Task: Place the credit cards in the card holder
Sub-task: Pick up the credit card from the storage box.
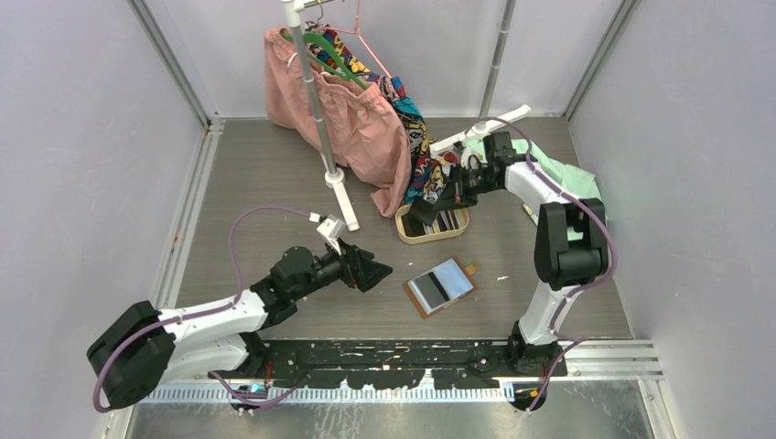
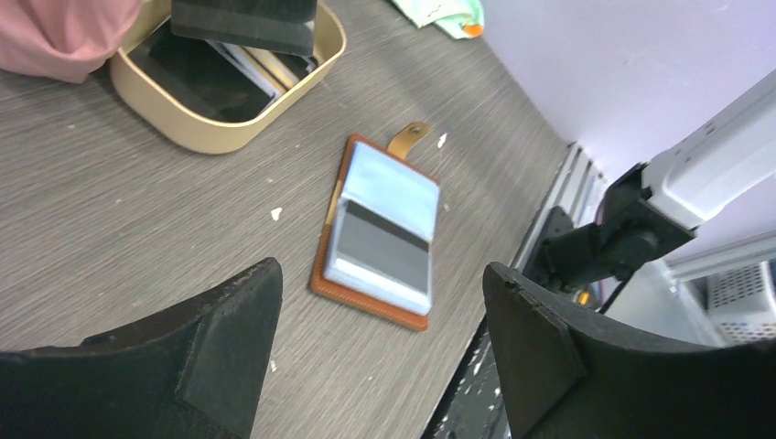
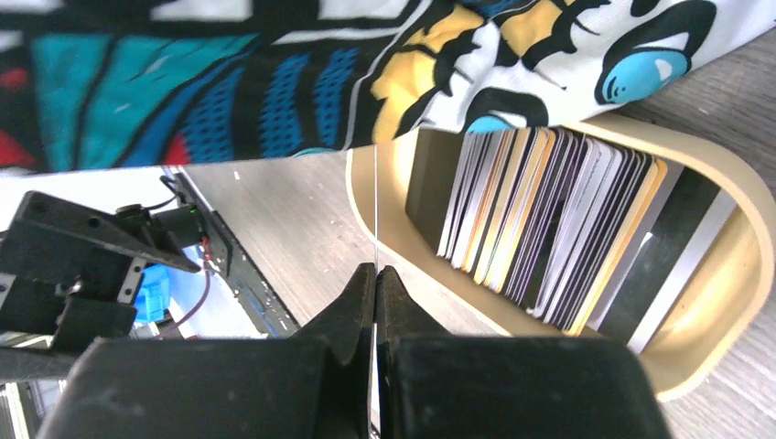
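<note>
The card holder (image 1: 441,285) lies open on the table, tan leather outside and pale pockets facing up, with a dark card showing in one pocket (image 2: 380,245). Several credit cards (image 3: 549,229) stand on edge in an oval beige tray (image 1: 410,234). My right gripper (image 3: 375,272) is just over the tray's far side, shut on one thin credit card (image 3: 375,201) that I see edge-on as a pale line. My left gripper (image 1: 371,270) hovers low to the left of the card holder (image 2: 380,233), wide open with nothing between its fingers (image 2: 229,320).
A white clothes stand (image 1: 316,101) with a pink garment (image 1: 339,114) and a colourful patterned cloth (image 3: 274,73) stands right behind the tray; the cloth hangs over the tray's far rim. A green cloth (image 1: 567,174) lies at the back right. A rail (image 1: 412,352) runs along the near edge.
</note>
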